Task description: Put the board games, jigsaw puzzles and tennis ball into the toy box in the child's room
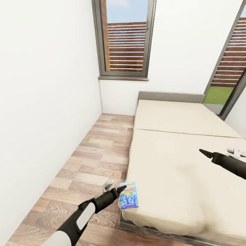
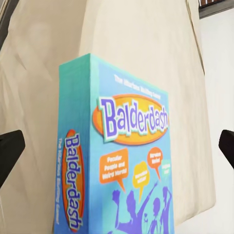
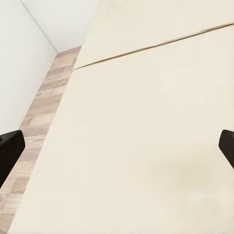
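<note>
A small blue board game [image 1: 129, 195], printed "Balderdash", lies flat on the near left corner of the bed [image 1: 184, 160]. My left gripper [image 1: 121, 189] hovers at the box's left edge, right above the bed's corner. In the left wrist view the same box [image 2: 122, 161] looms close between the gripper's [image 2: 117, 146] widely spread black fingers [image 2: 9, 151], which do not touch it. My right gripper [image 1: 205, 152] hangs open over the right side of the beige mattress [image 3: 146, 122], nothing between its fingers [image 3: 9, 156]. The toy box and the table are out of view.
A strip of wood-plank floor [image 1: 92, 164] runs between the bed and the white left wall [image 1: 41, 102]. A grey headboard [image 1: 171, 96] stands at the bed's far end, below a window [image 1: 124, 37]. A glass door [image 1: 229, 75] is at the far right.
</note>
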Robot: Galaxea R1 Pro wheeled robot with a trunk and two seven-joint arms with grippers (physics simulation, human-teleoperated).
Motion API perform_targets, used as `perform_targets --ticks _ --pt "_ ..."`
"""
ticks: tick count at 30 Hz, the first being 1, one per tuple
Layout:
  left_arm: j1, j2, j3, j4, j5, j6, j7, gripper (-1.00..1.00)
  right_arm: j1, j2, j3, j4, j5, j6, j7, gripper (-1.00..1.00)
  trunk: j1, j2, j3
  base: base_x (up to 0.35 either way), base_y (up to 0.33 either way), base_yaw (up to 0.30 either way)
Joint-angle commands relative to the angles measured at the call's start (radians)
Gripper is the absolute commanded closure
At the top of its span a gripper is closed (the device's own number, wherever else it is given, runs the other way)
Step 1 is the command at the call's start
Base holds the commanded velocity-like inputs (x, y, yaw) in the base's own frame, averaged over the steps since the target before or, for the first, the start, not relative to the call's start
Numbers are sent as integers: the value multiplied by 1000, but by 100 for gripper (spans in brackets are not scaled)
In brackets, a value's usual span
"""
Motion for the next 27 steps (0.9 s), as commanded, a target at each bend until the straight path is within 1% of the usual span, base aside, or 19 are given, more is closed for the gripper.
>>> perform_targets --ticks 1,19,27 --pt "-1 0 -1 0 10 8 0 -100 -1 0 -2 0 6 5 8 -100 0 0 -1 0 0 0" --pt "-1 2 2 3 11 8 1 -100 -1 0 -2 -1 5 4 8 -100 0 0 -1 0 0 0" --pt "-1 3 5 18 15 8 1 -100 6 0 -1 -10 5 5 9 -100 0 0 -1 0 0 0"
